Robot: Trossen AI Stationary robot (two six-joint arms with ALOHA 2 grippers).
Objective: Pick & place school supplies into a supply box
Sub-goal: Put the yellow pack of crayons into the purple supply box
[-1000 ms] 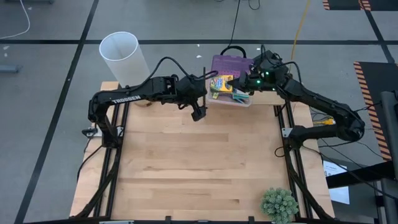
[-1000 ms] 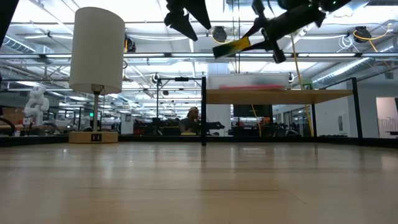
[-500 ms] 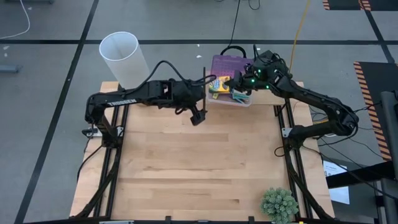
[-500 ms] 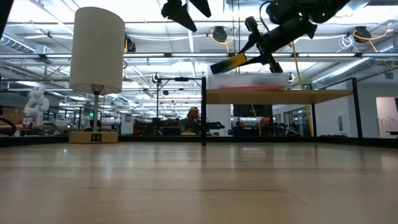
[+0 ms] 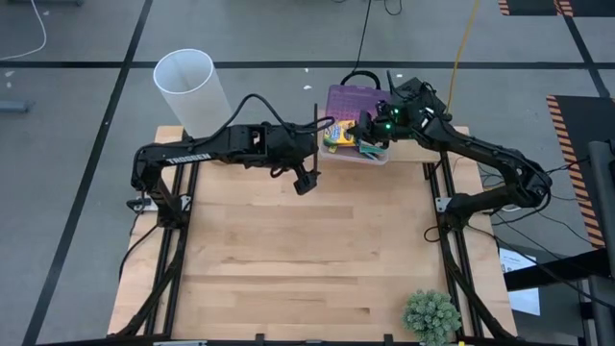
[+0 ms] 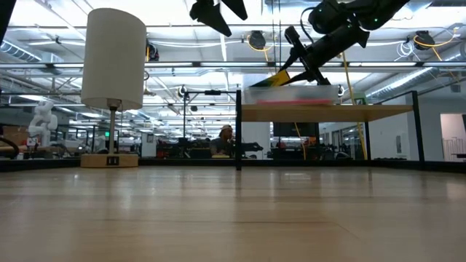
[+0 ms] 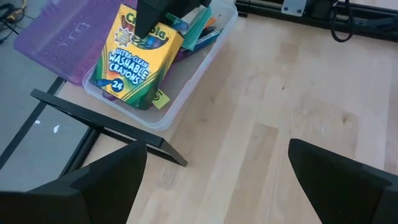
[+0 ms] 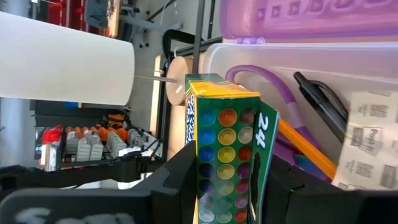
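Plant [image 5: 430, 315]: sits at the near table edge, well clear of the action.
Table [image 5: 307, 259]: bare wood across the middle, nothing of the supplies left out on it in the high view.
Left gripper [image 5: 306, 177]: hovers just beside the box's near-left corner; fingers spread wide, holding nothing, as its wrist view shows.
Right gripper [image 5: 360, 131]: over the box at the far edge, fingers clamped on the crayon box [image 7: 132, 57], which goes in tilted, one end low inside the box.
Box [image 7: 193, 81]: clear, on a raised shelf above the far table edge, purple lid [image 7: 65, 34] thrown open behind it; scissors [image 8: 264, 84], a black pen [image 8: 323, 99] and an orange pencil [image 8: 305, 149] already lie inside.
Lamp shade [image 5: 190, 88]: white cylinder, far-left corner, out of play.
Risk: if the crayon box is let go at this tilt, it could prop on the scissors or the wall and stick up, fouling the lid.
Risk two: the box sits on a raised shelf; a downward shove from the right gripper could push it off.
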